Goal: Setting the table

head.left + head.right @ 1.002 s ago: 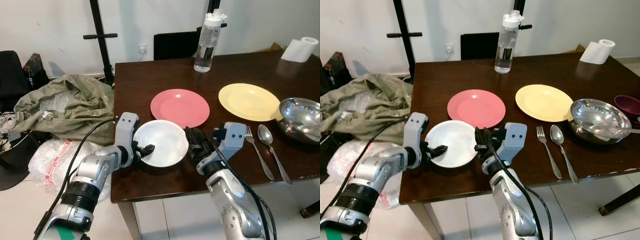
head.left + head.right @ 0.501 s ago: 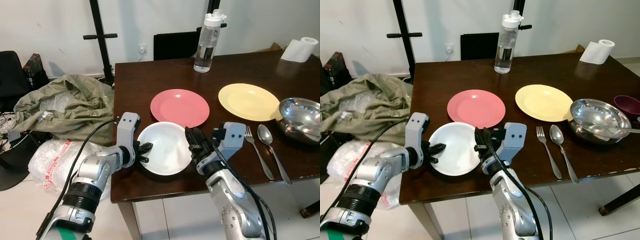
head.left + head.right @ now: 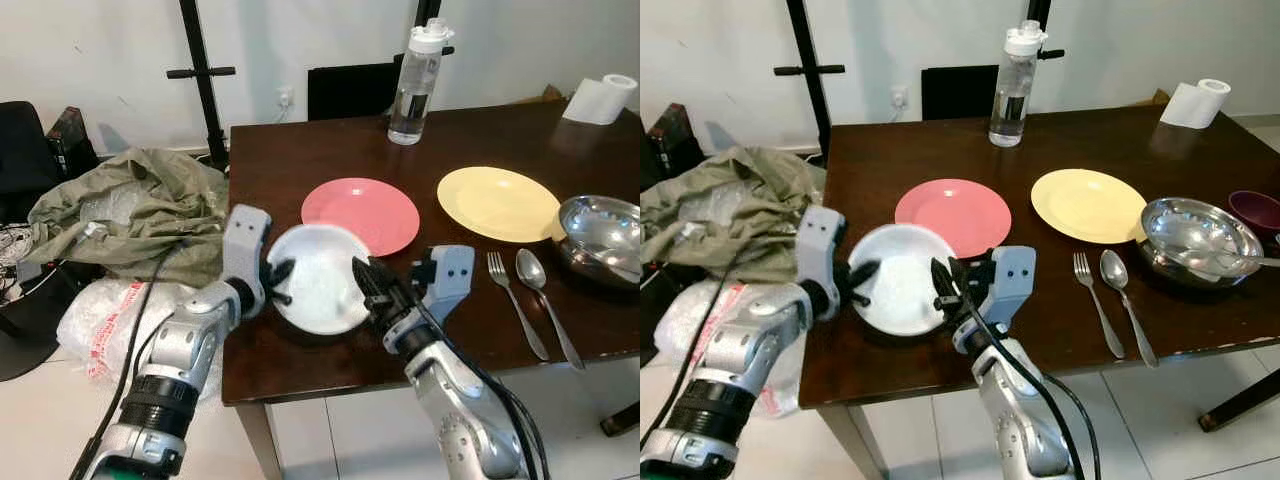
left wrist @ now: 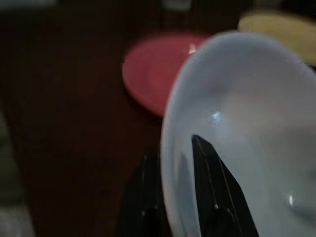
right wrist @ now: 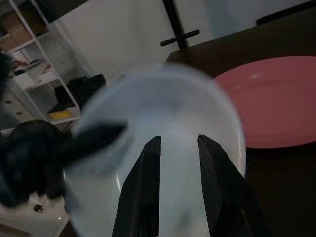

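A white plate hangs tilted above the near left part of the dark wooden table. My left gripper is shut on its left rim; in the left wrist view one finger lies inside the plate and the other behind the rim. My right gripper is open at the plate's right edge, with its fingers spread in front of the plate's face. A red plate lies just behind, and a yellow plate to its right.
A fork and spoon lie right of my right arm, next to a steel bowl. A water bottle and paper roll stand at the back. Green cloth and a plastic bag lie left of the table.
The white plate has come up off the table and tilted onto its edge in my left gripper. My right gripper has moved left against the plate's right side.
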